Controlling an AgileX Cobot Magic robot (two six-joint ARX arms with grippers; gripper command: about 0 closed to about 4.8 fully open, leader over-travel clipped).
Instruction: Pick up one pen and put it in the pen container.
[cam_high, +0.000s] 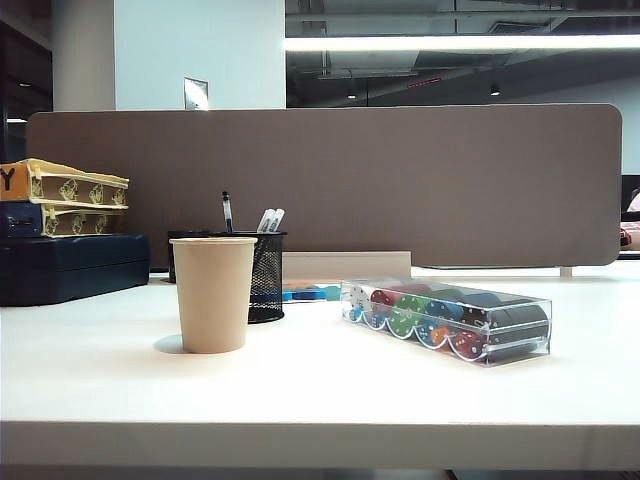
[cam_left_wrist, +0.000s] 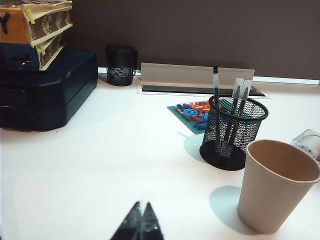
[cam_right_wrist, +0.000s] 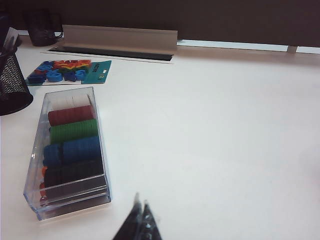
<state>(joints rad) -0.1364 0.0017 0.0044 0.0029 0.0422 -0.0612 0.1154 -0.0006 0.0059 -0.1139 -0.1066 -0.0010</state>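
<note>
The black wire-mesh pen container (cam_high: 266, 275) (cam_left_wrist: 232, 130) stands on the white table, just behind the tan paper cup (cam_high: 212, 295) (cam_left_wrist: 277, 185). A slim black pen (cam_high: 227, 212) (cam_left_wrist: 216, 85) stands upright inside it, beside two white-tipped pens (cam_left_wrist: 241, 92). My left gripper (cam_left_wrist: 141, 205) is shut and empty, held above bare table, well short of the container. My right gripper (cam_right_wrist: 140, 200) is also shut and empty, near the clear chip case (cam_right_wrist: 72, 150); the container (cam_right_wrist: 12, 85) sits at that view's edge. Neither gripper shows in the exterior view.
A clear case of coloured chips (cam_high: 445, 320) lies right of the cup. A pack of coloured toy letters (cam_left_wrist: 195, 112) lies behind the container. A dark mug (cam_left_wrist: 120, 65) and a cable tray (cam_left_wrist: 195, 77) sit by the brown partition. A dark case with stacked boxes (cam_high: 70, 265) stands at the left.
</note>
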